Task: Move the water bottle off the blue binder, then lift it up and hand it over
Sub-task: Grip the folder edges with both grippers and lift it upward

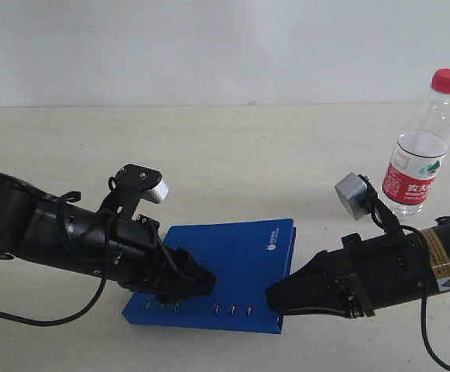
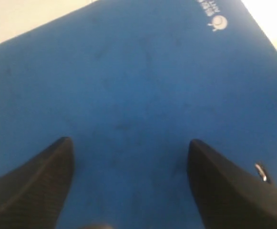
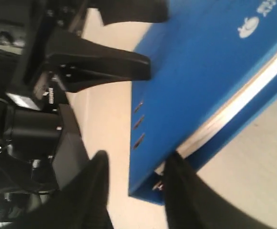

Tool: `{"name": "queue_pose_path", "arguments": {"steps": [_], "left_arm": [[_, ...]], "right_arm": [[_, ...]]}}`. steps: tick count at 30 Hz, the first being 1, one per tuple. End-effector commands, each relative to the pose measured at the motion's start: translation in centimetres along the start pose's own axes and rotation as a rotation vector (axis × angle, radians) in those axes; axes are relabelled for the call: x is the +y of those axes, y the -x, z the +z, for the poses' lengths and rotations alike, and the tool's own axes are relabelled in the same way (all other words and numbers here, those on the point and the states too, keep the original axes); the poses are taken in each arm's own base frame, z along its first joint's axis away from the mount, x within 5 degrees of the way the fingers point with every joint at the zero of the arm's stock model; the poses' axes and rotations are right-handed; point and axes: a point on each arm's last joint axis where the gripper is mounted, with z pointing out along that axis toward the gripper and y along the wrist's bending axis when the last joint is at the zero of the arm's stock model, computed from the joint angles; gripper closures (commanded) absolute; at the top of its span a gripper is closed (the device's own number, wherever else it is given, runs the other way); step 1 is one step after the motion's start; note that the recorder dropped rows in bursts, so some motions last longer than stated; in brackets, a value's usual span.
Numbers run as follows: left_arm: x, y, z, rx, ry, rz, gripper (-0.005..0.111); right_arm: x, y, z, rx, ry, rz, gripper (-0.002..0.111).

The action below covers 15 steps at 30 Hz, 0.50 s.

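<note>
The water bottle point(image 1: 420, 155) stands upright on the table at the back right, red cap up, apart from both grippers. The blue binder point(image 1: 240, 256) lies flat at the front centre, slots toward the front. My left gripper point(image 1: 204, 283) is open low over the cover's left part. In the left wrist view its spread fingers point(image 2: 129, 141) frame bare blue cover point(image 2: 128, 71). My right gripper point(image 1: 275, 298) is open at the binder's front right corner. In the right wrist view that gripper point(image 3: 138, 156) straddles the corner point(image 3: 145, 183), one finger point(image 3: 176, 164) at the white page edge.
The pale table point(image 1: 232, 155) runs back to a plain wall. The left arm's black fingers point(image 3: 124, 67) show in the right wrist view, close across the binder. A grey camera block point(image 1: 353, 194) on the right arm sits just left of the bottle.
</note>
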Motion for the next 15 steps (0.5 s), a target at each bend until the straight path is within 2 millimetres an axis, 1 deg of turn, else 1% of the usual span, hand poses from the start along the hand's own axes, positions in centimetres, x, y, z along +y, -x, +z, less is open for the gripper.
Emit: {"name": "queue_pose_path", "arguments": {"steps": [1, 3, 7, 12, 15], "left_arm": [[-0.8, 0.1, 0.1, -0.015, -0.08, 0.016, 0.042], [-1.2, 0.2, 0.1, -0.023, -0.124, 0.029, 0.042], [-1.9, 0.3, 0.0, -0.041, -0.196, 0.053, 0.042], [-1.9, 0.3, 0.0, -0.043, -0.205, 0.058, 0.042], [-1.9, 0.3, 0.0, -0.043, -0.205, 0.058, 0.042]], "right_arm": [[0.7, 0.2, 0.0, -0.016, 0.065, -0.039, 0.093], [0.7, 0.2, 0.0, -0.016, 0.065, -0.054, 0.098], [0.7, 0.5, 0.0, -0.046, 0.065, -0.042, 0.097], [0.7, 1.5, -0.1, -0.16, 0.06, -0.047, 0.097], [0.6, 1.8, -0.2, -0.195, 0.058, -0.043, 0.098]]}}
